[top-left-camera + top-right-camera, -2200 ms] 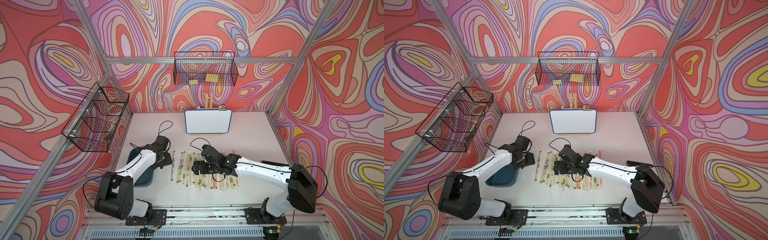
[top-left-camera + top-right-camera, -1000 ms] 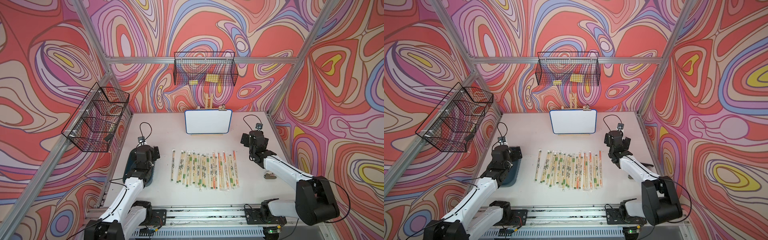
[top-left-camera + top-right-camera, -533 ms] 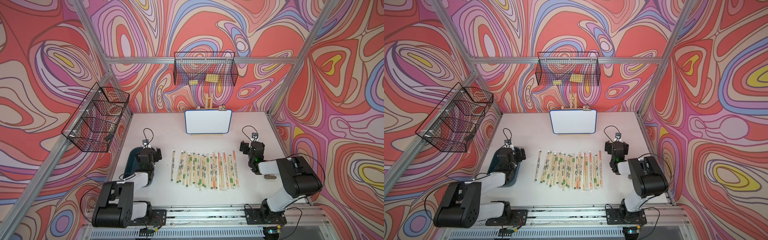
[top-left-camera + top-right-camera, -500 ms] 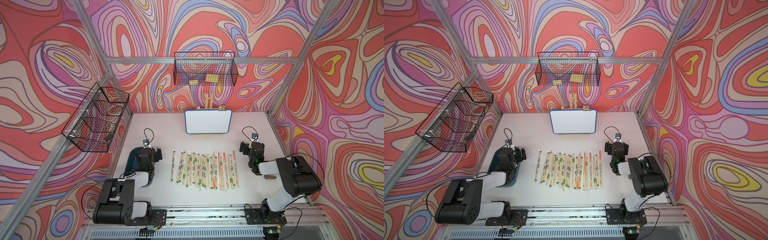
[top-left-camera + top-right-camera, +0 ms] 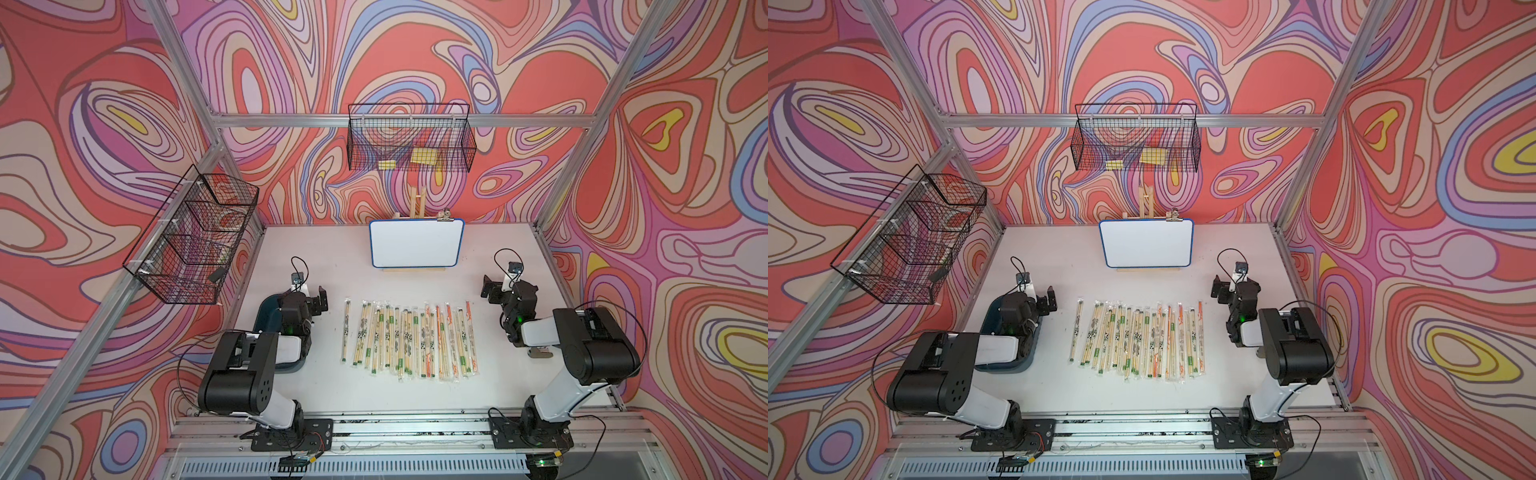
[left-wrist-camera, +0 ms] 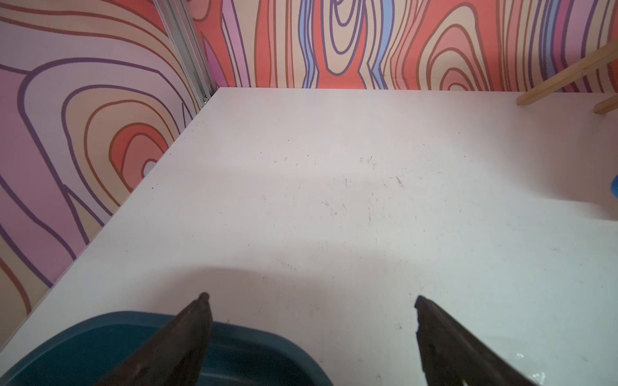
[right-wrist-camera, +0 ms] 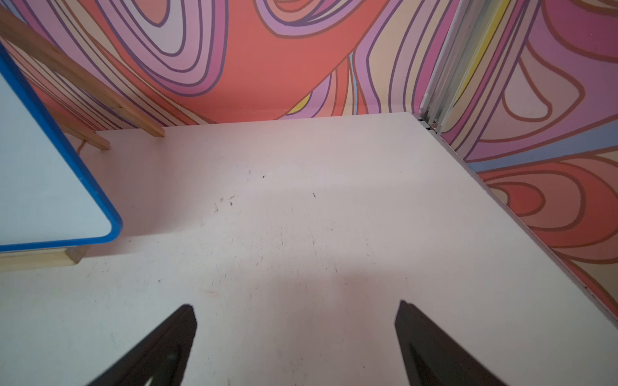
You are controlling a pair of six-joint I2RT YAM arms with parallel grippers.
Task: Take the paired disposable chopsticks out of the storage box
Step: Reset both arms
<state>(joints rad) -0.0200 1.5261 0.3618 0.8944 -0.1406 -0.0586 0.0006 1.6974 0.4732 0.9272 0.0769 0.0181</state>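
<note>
Several paired disposable chopsticks (image 5: 409,338) (image 5: 1138,338) lie side by side in clear sleeves in a row on the white table, in both top views. The dark teal storage box (image 5: 266,316) (image 5: 990,322) sits left of the row, mostly covered by my folded left arm; the inside that shows is bare. My left gripper (image 5: 308,296) (image 5: 1040,300) (image 6: 311,299) hangs open over the box's far corner (image 6: 261,337), holding nothing. My right gripper (image 5: 505,289) (image 5: 1234,289) (image 7: 296,307) is open over bare table right of the row, also holding nothing.
A blue-framed whiteboard (image 5: 417,243) (image 7: 40,187) stands on a wooden easel at the back middle. Black wire baskets hang on the back wall (image 5: 409,139) and the left wall (image 5: 191,237). A small metal piece (image 5: 540,353) lies by the right arm.
Both arms have drawn back from the chopstick row and folded in near their bases. Both grippers stayed open. The row of chopsticks has not moved.
</note>
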